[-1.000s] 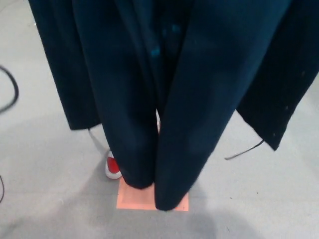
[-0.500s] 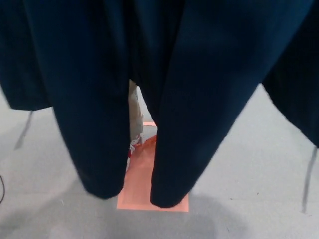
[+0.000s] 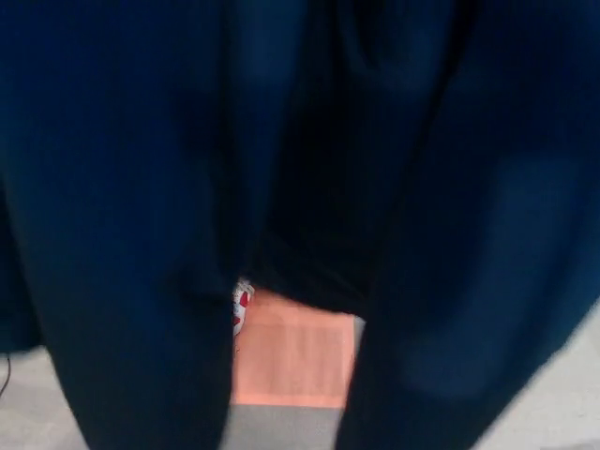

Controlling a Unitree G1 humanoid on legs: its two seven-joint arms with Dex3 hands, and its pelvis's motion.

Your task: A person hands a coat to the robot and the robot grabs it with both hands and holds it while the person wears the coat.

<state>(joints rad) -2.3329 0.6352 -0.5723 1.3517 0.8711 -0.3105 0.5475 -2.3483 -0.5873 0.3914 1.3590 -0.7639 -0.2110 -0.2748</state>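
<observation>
- The coat [image 3: 141, 187] is dark blue and very big here. It hangs close in front of the camera and fills almost the whole head view, from the top edge down to the bottom edge.
- It hangs in long folds. One wide fold runs down the left side and another wide fold runs down the right side. Between them, in the middle, the cloth looks darker and ends higher up.
- The floor [image 3: 562, 412] is grey. Only small bits of it show, at the bottom right corner, the bottom left corner and in the gap under the coat.
- A flat orange square [image 3: 295, 361] lies on the floor in that gap, between the two long folds.
- A small shoe [image 3: 242, 307], white with red on it, peeks out at the top left corner of the orange square, right beside the left fold.
- No robot hand shows, left or right, so I cannot tell what they hold.
</observation>
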